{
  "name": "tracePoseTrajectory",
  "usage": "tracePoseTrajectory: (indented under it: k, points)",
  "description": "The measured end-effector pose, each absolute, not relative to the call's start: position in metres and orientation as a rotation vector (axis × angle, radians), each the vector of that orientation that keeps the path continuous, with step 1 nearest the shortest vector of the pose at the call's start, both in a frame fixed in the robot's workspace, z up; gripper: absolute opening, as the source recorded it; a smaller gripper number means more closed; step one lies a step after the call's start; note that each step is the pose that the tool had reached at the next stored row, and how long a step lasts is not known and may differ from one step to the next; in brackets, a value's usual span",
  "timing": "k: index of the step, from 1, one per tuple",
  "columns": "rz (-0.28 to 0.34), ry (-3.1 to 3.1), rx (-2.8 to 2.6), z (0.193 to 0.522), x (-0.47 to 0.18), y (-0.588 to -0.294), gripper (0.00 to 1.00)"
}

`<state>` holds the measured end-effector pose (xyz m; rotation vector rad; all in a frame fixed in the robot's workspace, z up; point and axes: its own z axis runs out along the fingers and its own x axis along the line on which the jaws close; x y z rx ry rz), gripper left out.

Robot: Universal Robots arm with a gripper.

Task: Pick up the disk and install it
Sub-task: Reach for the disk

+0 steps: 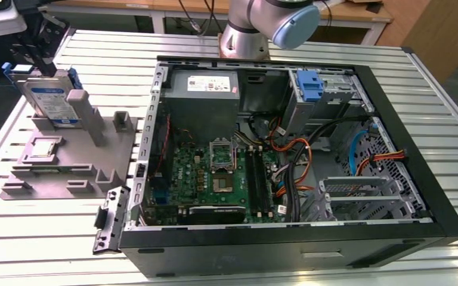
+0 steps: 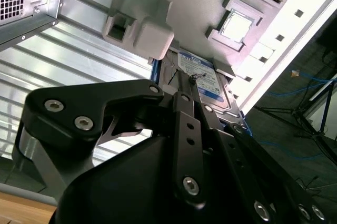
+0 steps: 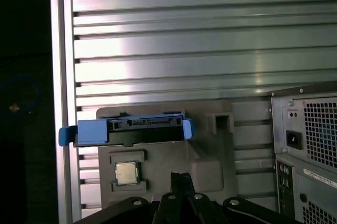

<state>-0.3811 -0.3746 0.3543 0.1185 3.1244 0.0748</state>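
Observation:
The disk (image 1: 50,98) is a silver hard drive with a white and blue label and a blue carrier frame. It stands on edge in a slot of the grey holder (image 1: 62,173) at the exterior view's left. My gripper (image 1: 45,62) hangs just above the disk's upper edge. In the first wrist view the disk (image 3: 131,128) shows edge-on, a little apart from my gripper (image 3: 181,176), whose fingers lie together with nothing between them. The second wrist view shows the black gripper (image 2: 184,79) in front of the disk's label (image 2: 202,79).
A small square silver chip (image 1: 45,147) sits in a pocket of the grey holder. The open computer case (image 1: 420,179) lies to the right, with a blue bracket (image 1: 310,86) in its upper bay and a metal cage (image 1: 364,196) lower down. The arm's base (image 1: 245,30) stands behind the case.

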Motion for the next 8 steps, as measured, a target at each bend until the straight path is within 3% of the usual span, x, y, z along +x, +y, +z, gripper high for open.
tracePoseTrajectory:
  k: [8]
  points:
    - [0.075, 3.124, 0.118, 0.3541, -0.3898, -0.3737, 0.1]
